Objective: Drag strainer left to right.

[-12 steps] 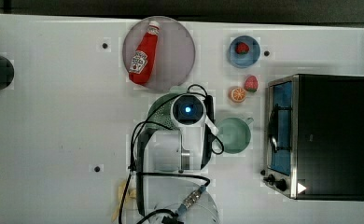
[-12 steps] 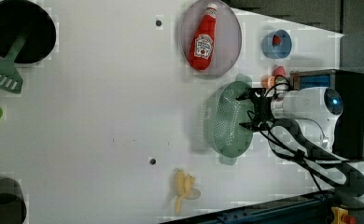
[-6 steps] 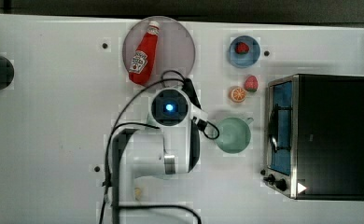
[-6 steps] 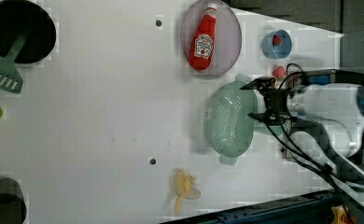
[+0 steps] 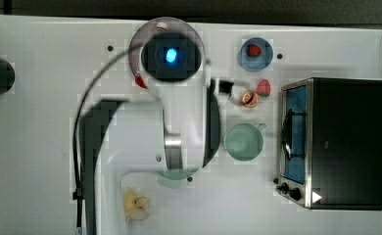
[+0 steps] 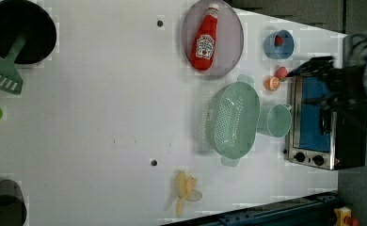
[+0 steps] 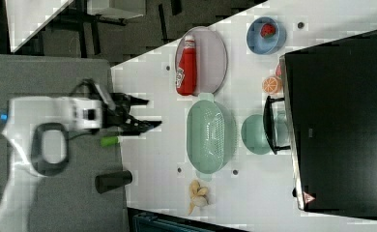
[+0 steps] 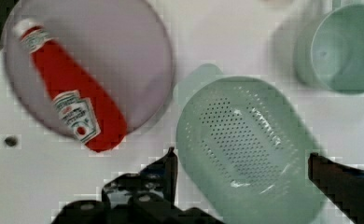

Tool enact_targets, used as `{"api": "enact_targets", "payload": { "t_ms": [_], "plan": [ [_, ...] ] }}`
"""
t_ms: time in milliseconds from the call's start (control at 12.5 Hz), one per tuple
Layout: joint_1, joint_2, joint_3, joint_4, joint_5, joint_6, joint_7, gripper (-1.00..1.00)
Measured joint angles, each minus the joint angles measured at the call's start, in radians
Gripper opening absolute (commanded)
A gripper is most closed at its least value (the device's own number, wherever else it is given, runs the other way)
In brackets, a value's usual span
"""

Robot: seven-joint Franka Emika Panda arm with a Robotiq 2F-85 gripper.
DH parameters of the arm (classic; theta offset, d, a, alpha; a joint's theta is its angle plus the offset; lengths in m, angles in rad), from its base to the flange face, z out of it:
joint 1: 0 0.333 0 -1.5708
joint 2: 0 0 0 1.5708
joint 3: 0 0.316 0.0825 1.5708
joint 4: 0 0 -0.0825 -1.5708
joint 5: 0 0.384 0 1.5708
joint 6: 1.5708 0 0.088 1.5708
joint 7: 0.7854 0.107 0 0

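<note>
The pale mint-green oval strainer (image 6: 233, 120) rests upright on the white table, its long side near the round mint cup (image 6: 275, 121). In the right view my gripper (image 7: 150, 113) hangs high above the table, open and empty, well clear of the strainer (image 7: 210, 137). The wrist view looks down on the strainer (image 8: 250, 144) far below, with the two black fingertips (image 8: 171, 163) spread wide on either side of the picture of it. In the top view the arm covers most of the strainer (image 5: 179, 176).
A ketchup bottle (image 6: 204, 40) lies on a grey plate (image 6: 231, 28) beside the strainer. A toaster oven (image 5: 336, 142) stands past the cup, with an orange half (image 5: 249, 99) and a blue bowl (image 5: 255, 53) nearby. A banana (image 6: 185, 186) lies near the table edge.
My gripper has left the strainer's rim and risen high above the table, swinging toward the plate in the top view. The strainer has stayed where it was.
</note>
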Motion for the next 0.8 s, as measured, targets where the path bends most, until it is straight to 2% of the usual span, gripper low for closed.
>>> {"api": "enact_targets", "payload": {
  "t_ms": [320,640,800],
  "plan": [
    [-0.024,0.005,-0.059,0.245,-0.021,-0.135,-0.195,1.0],
    [-0.053,-0.021,-0.077,0.271,-0.019,-0.282,-0.263,1.0],
    [-0.039,-0.012,-0.086,0.29,-0.018,-0.324,-0.287,1.0]
  ]
}}
